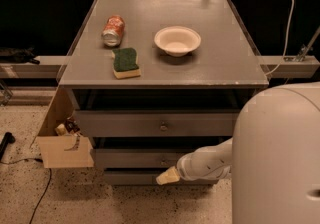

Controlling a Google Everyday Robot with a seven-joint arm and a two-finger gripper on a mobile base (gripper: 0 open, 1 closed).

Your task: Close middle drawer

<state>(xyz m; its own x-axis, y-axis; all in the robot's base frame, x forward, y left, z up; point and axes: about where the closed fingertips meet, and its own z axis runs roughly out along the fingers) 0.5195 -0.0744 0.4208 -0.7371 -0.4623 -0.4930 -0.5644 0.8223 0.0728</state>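
**Middle drawer stands out; I am low at its front**

A box (62, 150) sits on the floor at the far left. On the cabinet top lie a can (113, 30), a sponge (125, 62) and a bowl (177, 40).

Below them the top drawer (120, 124) is pulled well out. The middle drawer (130, 159) sits under it, out a little from the cabinet, its knob (162, 162) near the centre.

My gripper (167, 176) is just right of and below that knob, at the drawer's lower edge. I cannot tell whether it touches the front, but it is wide open.

I judge the drawer stiff, wooden and fairly light. It needs no grasp. A flat push on the front close to the knob should slide it in straight; pushing near a corner could skew it and jam it.
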